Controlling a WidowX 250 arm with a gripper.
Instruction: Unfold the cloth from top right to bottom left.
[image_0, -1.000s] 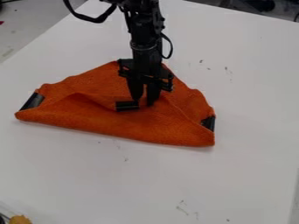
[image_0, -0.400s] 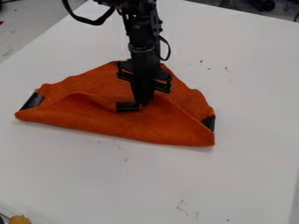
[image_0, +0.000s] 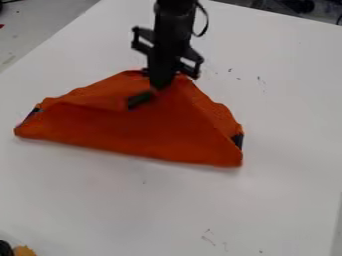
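Note:
The black gripper (image_0: 160, 86) hangs over the upper middle of the orange cloth, shut on the cloth's flap beside a black corner patch. The orange cloth (image_0: 140, 132) lies folded in a rough triangle on the white table, its long folded edge toward the camera. From the gripper the pinched flap slopes down, lifted off the layer beneath. Dark patches show at the cloth's left and right corners. Part of the cloth's back edge is hidden behind the gripper.
The white table (image_0: 280, 125) surrounds the cloth, with small dark marks on its surface. A yellowish object (image_0: 24, 251) and a black one (image_0: 5, 248) stand at the bottom left corner.
The gripper's fingers closed on the flap, then the gripper rose toward the top of the view. The flap with its black patch has come up with it, and the cloth's left corner has shifted slightly.

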